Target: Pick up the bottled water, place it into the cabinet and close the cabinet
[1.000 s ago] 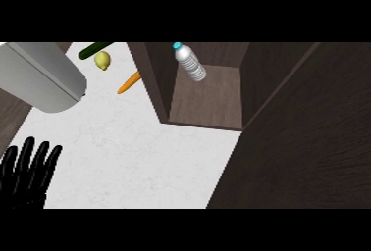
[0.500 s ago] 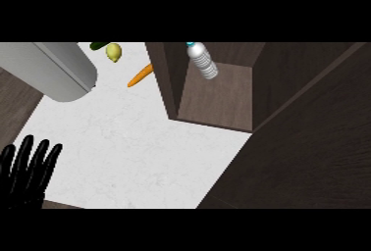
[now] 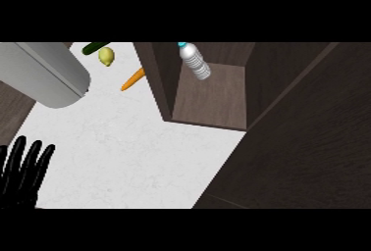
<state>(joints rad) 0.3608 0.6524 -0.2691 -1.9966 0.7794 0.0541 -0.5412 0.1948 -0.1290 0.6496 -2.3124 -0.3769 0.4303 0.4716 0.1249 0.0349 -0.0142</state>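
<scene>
Head view, single frame. The bottled water (image 3: 195,61) stands inside the cabinet (image 3: 210,98) at the upper middle of the frame, on the shelf floor near the back, cap toward the top edge. No hand is touching it. I judge the placing step as done; what is left is closing the cabinet.

The cabinet door (image 3: 304,147) fills the right side and lower right of the frame as a large dark panel, swung open, its edge running diagonally from the upper right down toward the lower middle. The opening is uncovered.

My left hand (image 3: 22,171) shows at the lower left edge, fingers straight and spread, pointing up, holding nothing, resting over the white counter (image 3: 130,147). The right hand does not show in this view, so I cannot report on it.

Other items, upper left: a large grey rounded object (image 3: 43,73), a lemon (image 3: 106,56), a dark green vegetable (image 3: 92,47) just beside it, and a carrot (image 3: 132,79) lying near the cabinet's left wall. All are well apart from the door's path as far as I can judge.

Next move, my estimate: get a hand behind the door panel on the right and push it toward the opening. The right hand is the natural choice; I need it in view first.
</scene>
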